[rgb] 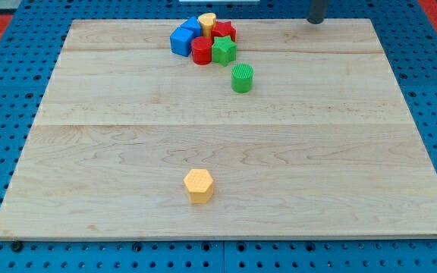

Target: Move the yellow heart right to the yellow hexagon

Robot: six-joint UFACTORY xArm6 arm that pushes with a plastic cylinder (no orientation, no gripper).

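The work surface is a pale wooden board (226, 144) resting on a blue perforated base (431, 61).

My tip (316, 22), the lower end of the straight dark rod, shows at the view's top edge, at about 1 o'clock from the board centre. It has no jaws to open or close; it carries nothing and touches no block. It stands well apart from every block, at about 3 o'clock from the cluster.

Cluster, at about 12 o'clock from the board centre:
- The yellow heart block (207, 20) sits at the cluster's far edge, only partly visible behind its neighbours.
- The blue block (183, 38), its shape not clear, lies at 8 o'clock from the heart.
- The red star-like block (224, 31) lies at 4 o'clock from the heart.
- The red cylinder (202, 51) lies at 6 o'clock from the heart, just beside the blue block.
- The green star block (224, 51) sits just beside the red cylinder, at its 3 o'clock.

The green cylinder (242, 78) stands alone, near the cluster, at 5 o'clock from the green star.

The yellow hexagon block (199, 185) lies alone at 6 o'clock from the board centre, well apart from the yellow heart.
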